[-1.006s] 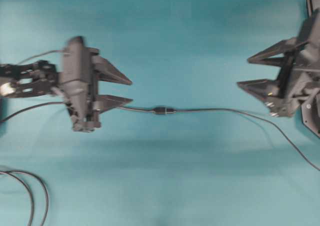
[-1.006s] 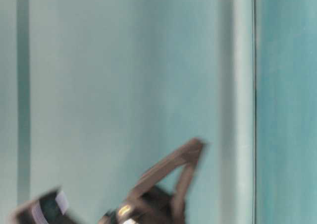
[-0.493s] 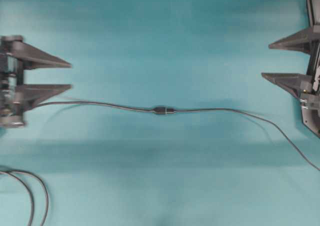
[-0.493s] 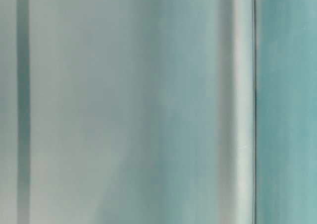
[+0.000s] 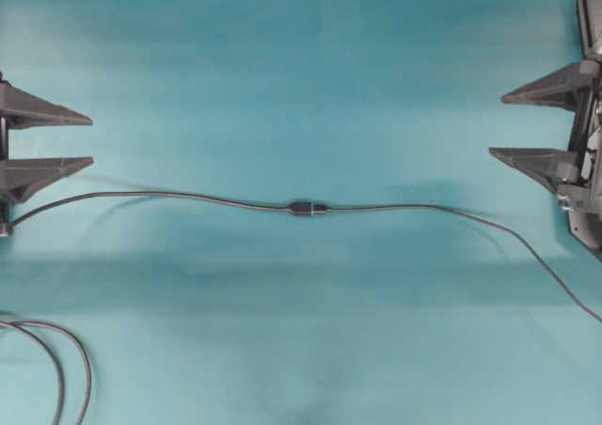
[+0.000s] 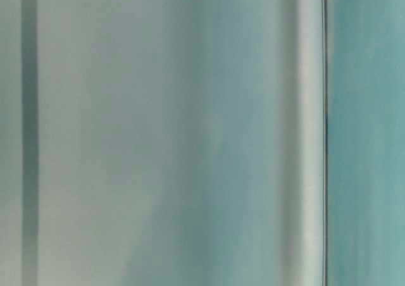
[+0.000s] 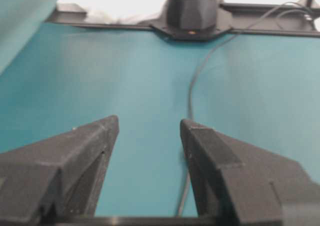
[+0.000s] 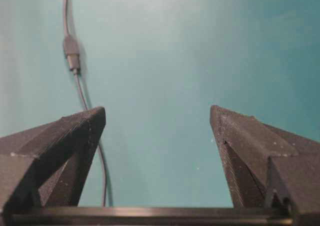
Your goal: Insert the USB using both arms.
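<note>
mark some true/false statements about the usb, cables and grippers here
1. The USB is joined to the socket end, mid-table. True.
2. The left gripper is shut on the cable. False: it is open and holds nothing.
3. The right gripper is open and empty. True.
4. The looped cables lie at the top right of the overhead view. False: bottom left.
5. Both grippers sit at the edges of the overhead view, apart from the USB. True.
</note>
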